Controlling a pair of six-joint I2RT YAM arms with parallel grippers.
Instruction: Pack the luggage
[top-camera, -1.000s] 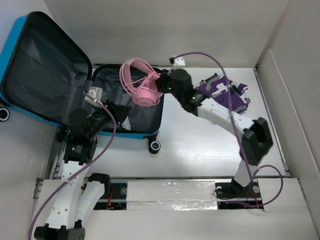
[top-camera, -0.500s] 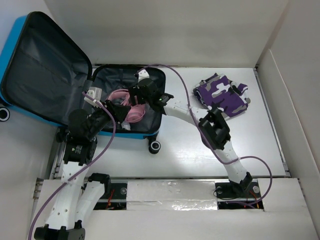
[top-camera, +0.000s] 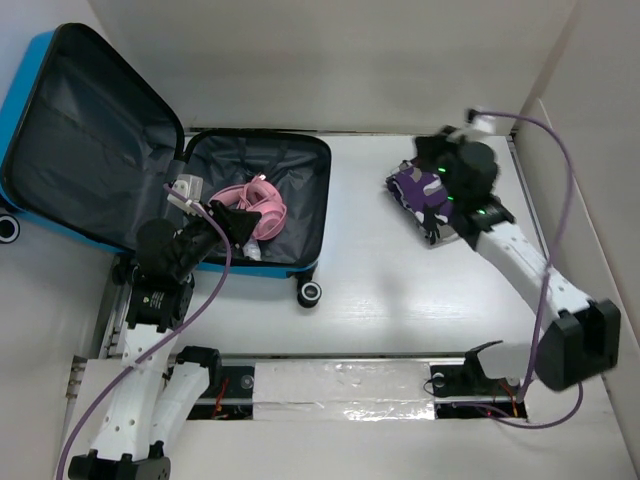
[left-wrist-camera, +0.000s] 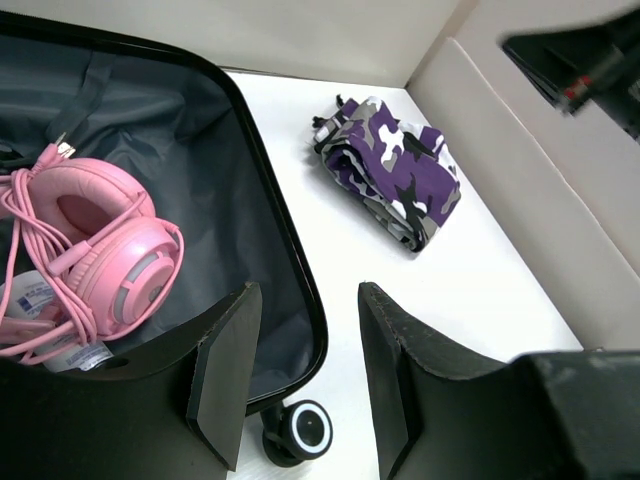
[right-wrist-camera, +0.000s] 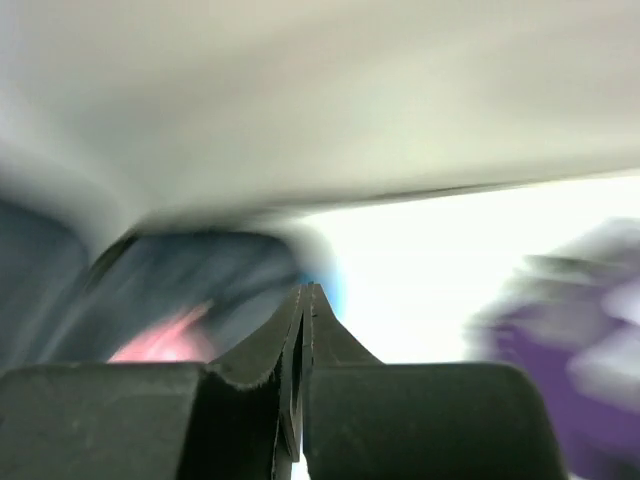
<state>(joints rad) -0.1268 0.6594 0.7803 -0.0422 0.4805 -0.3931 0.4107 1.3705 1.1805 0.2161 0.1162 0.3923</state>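
Top external view: the luggage (top-camera: 295, 185) lies open at the left of the bench (top-camera: 400, 290), lid propped back, with pink headphones (top-camera: 255, 205) already on its grey lining. A folded purple camouflage garment (top-camera: 412, 185) sits well apart on the right. The right gripper (right-wrist-camera: 305, 292) is fully shut and holds nothing; the right arm reaches over the garment, though the blurred wrist view does not show whether it touches the cloth. The left gripper (left-wrist-camera: 305, 300) is about half open and empty, poised over the luggage's near rim beside the headphones. The garment looks like the next thing to pack, and the main risk is a descent with the jaws shut, which would shove or rumple the fold instead of gripping it. A pinch on only the top layer could let it unfold and drag on the rim. The left arm also sits where the right must reach, so the two could collide.
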